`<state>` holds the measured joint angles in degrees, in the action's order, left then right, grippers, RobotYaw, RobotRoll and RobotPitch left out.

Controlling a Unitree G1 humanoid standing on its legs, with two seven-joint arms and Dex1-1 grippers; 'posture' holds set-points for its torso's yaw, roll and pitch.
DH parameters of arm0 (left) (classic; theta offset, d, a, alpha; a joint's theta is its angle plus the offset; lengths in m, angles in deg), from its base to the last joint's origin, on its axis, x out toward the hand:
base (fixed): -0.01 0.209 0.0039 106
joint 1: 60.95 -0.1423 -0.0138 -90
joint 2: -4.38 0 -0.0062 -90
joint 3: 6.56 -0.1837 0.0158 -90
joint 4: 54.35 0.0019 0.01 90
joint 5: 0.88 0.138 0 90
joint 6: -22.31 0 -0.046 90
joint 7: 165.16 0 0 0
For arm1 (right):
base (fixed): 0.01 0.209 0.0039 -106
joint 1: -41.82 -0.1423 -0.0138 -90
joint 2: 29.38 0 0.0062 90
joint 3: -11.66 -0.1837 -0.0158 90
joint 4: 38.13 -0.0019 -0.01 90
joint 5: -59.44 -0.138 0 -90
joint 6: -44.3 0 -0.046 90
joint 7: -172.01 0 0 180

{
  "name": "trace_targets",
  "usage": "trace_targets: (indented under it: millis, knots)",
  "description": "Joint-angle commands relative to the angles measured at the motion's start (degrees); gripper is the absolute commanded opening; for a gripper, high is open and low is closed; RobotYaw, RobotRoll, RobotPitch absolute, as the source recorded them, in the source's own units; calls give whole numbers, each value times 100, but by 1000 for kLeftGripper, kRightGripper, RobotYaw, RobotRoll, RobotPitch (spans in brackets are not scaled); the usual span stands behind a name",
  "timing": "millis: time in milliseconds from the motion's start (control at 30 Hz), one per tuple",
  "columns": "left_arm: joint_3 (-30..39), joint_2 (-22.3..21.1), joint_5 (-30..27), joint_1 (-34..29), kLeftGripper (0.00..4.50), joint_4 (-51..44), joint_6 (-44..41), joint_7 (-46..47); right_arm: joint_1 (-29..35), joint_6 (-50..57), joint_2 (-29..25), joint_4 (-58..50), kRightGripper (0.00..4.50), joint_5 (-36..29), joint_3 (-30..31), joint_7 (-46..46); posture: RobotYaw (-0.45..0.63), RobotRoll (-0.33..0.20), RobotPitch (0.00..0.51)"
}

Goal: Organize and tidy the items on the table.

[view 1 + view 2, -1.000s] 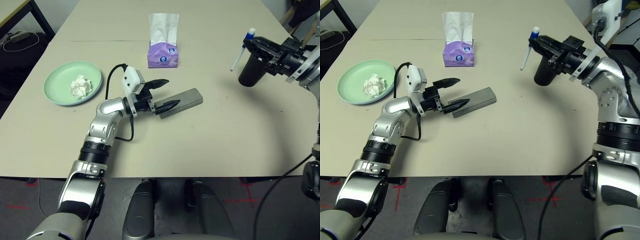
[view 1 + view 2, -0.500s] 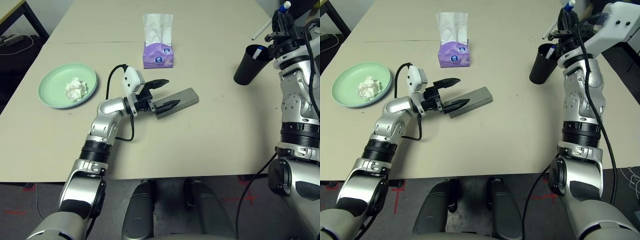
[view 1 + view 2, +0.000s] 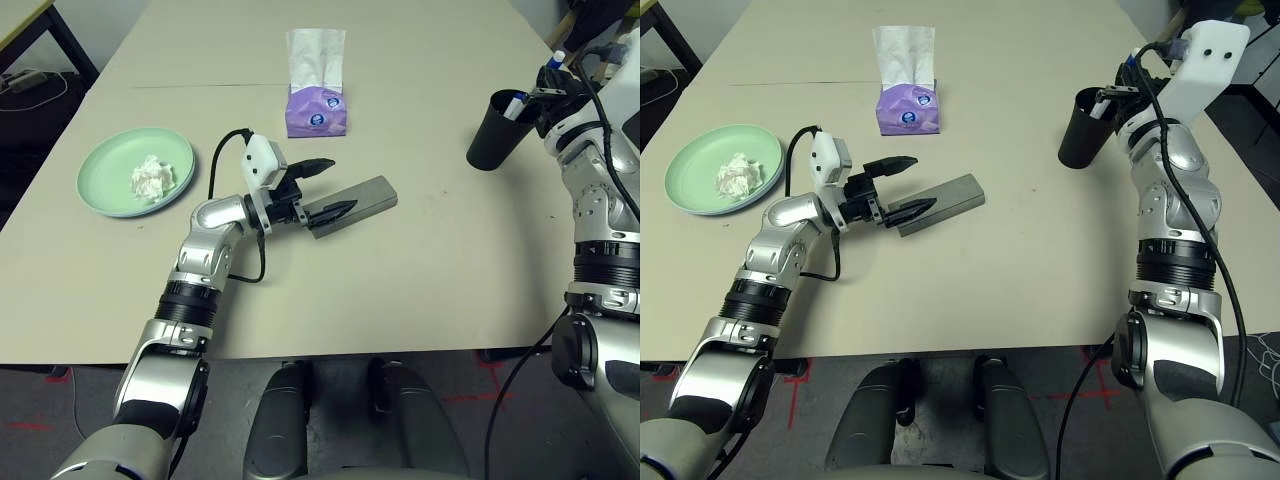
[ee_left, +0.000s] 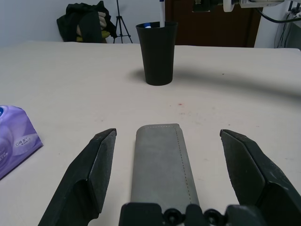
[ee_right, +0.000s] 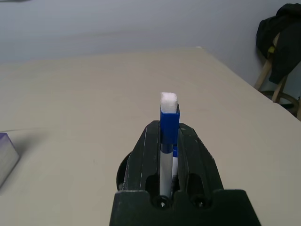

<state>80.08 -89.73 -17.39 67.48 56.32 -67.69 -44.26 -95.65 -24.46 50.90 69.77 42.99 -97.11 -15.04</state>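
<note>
While the right tool (image 5: 168, 141) is pinching a white pen (image 5: 168, 117) upright, the black cup (image 3: 1082, 127) is sitting seemingly just beneath. The left tool (image 4: 167, 176) is gaping wide, straddling the grey glasses case (image 4: 162, 162) lengthwise.

A purple soft plastic tissue pack (image 3: 318, 110) is seen standing upright. A white tissue (image 3: 314, 57) is pulled up from its top. A dark-legged side desk (image 3: 45, 25) is seen nearby.

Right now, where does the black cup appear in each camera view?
Left eye view: black cup upper right, beside the right gripper.
Right eye view: upper right of centre.
Left wrist view: upright, beyond the grey glasses case.
Right wrist view: mostly hidden behind the fingers gripping the pen.
Shared landmark: purple tissue pack.
</note>
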Motion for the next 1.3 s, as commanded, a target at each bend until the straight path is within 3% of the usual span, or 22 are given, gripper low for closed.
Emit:
trace_targets:
  millis: [33, 300, 333, 433, 567, 667, 733, 900, 1067, 1300]
  knots:
    - [-30, -40, 36, -100, 4500, -141, 14, -17, 2, 165, -87, 8, 1332, 55, 33, -7, 30, 0, 157]
    - [-27, -58, 38, -90, 4500, -125, 4, 1, 18, 111, -99, -50, 4264, 86, -27, 2, 26, 0, 154]
    - [-27, -57, 36, -85, 4500, -128, 1, 1, 26, 112, -96, -65, 4470, 65, -43, -9, 26, 0, 154]
    - [-27, -56, 35, -46, 4500, -116, -2, 2, 61, -43, -114, -43, 4470, 15, -58, -174, 29, 0, 152]
    - [1, -78, 27, -12, 4500, -125, -14, 19, 319, -910, -105, -70, 4470, -257, 6, -1271, 33, 0, 152]
    - [86, -93, 100, 8, 4500, -140, -80, 317, 872, -1708, -30, -385, 4470, -437, 168, -2266, 34, 0, 152]
    - [103, -70, 356, 44, 4500, -136, -94, 812, 1227, -1824, -26, -412, 4470, -430, 200, -2442, 36, 0, 152]
    - [514, 331, 846, 92, 4500, -311, -165, 2776, 1732, -2182, 231, -379, 4470, -214, -39, -1637, 57, 0, 149]
    - [1370, 561, 1129, 121, 4500, -343, -97, 4863, 2050, -2398, 539, -323, 4470, 423, -231, -154, 66, 0, 147]
    - [1932, 327, 1179, -212, 4500, -194, -149, 5795, 2101, -2185, 668, -273, 4470, 442, -61, 43, 77, 0, 150]
